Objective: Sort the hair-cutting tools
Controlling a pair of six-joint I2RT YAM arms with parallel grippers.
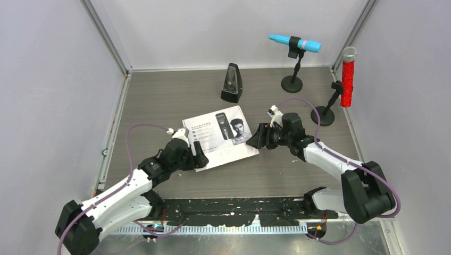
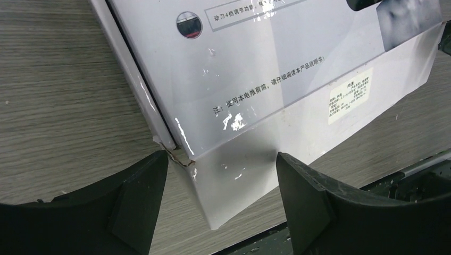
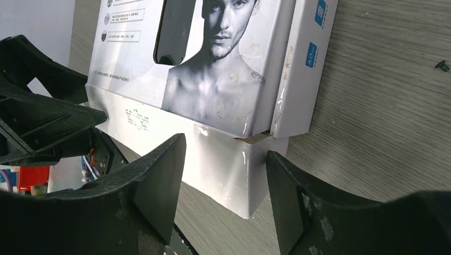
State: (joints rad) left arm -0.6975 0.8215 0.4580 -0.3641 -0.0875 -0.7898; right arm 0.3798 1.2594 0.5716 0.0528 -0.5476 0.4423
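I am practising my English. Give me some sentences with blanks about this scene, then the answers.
1. The left pincer and the right pincer are both ____, gripping nothing.
2. Each one faces a corner of the flat ____ box.
3. The pyramid-shaped metronome is ____ in colour.
4. Near the blue microphone stands a second microphone, coloured ____.

Missing words: open; white; black; red.

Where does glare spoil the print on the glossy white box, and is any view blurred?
Left wrist view: glare blots some characters on the glossy white cardboard box. Right wrist view: small glints on its flap. Top external view: evenly lit, sharp.
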